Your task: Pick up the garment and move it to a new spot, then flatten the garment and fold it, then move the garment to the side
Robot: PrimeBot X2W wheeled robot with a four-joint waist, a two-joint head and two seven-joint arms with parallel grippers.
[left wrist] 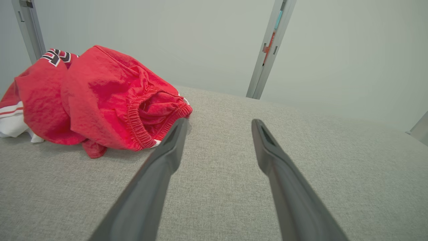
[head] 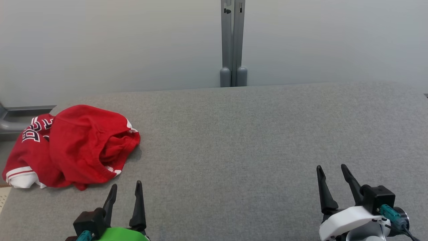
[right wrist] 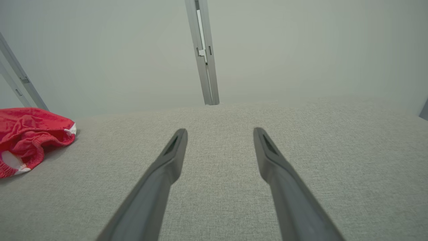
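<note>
Starting with progress: nothing of the task looks done yet. The red garment point(head: 83, 144) lies in a crumpled heap (shorts, judging by the elastic waistband and white trim) at the left side of the grey worktop point(head: 254, 140). It is neither lifted, spread flat nor folded. Its left part reaches the worktop's left edge. So the pick-up, the move to a new spot, the flattening, the fold and the final shift aside are all left to do.

Both pairs of jaws stand wide apart and hold nothing. The left jaws, with their two dark fingers point(head: 138, 206) pointing up the head view, are raised above the worktop and just short of the heap's near edge. In the left wrist view one fingertip point(left wrist: 179, 129) lines up with the waistband of the garment point(left wrist: 100, 93), which lies ahead and off to the left of the gap rather than inside it. Whether that tip touches the cloth I cannot tell.

The right jaws, fingers point(head: 325, 194) over bare worktop, are well apart from the garment point(right wrist: 30, 134), which sits far off at the left of the right wrist view.
</note>
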